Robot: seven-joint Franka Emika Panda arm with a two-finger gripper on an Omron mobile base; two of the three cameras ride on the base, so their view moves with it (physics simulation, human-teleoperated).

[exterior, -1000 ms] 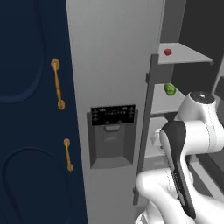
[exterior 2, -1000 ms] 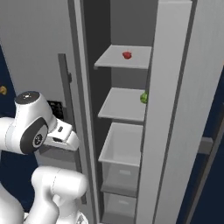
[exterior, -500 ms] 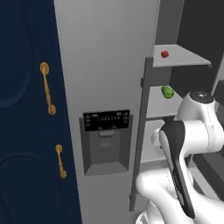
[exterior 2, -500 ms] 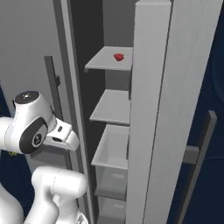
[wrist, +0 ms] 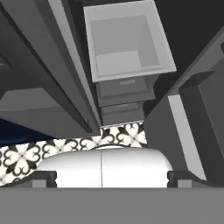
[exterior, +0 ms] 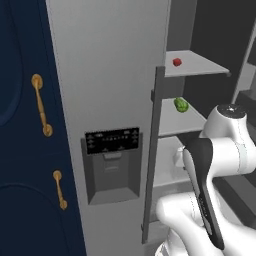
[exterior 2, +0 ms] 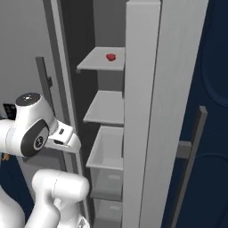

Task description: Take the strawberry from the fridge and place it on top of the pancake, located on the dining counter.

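The fridge (exterior: 110,95) stands with its right door (exterior 2: 147,111) swung open. The strawberry (exterior: 177,62), tiny and red, lies on the upper pale shelf (exterior 2: 100,62); it is also in the right base view as the strawberry (exterior 2: 111,57). My gripper (wrist: 111,177) is open and holds nothing. It points down at the fridge's lower part, well below the strawberry, with a pale open bin (wrist: 127,39) ahead of it. My arm is folded low in front of the fridge. The pancake and the dining counter are out of view.
A green rounded item (exterior: 180,104) lies on the shelf below the strawberry. Navy cabinets (exterior: 22,150) with gold handles (exterior: 41,105) flank the fridge on the left. The black dispenser panel (exterior: 112,162) sits in the shut left door. A patterned tiled floor (wrist: 26,153) lies below.
Both base views have shifted, so the base has driven. The open door now hides the green item in the right base view. The arm keeps its pose and the gripper stays open.
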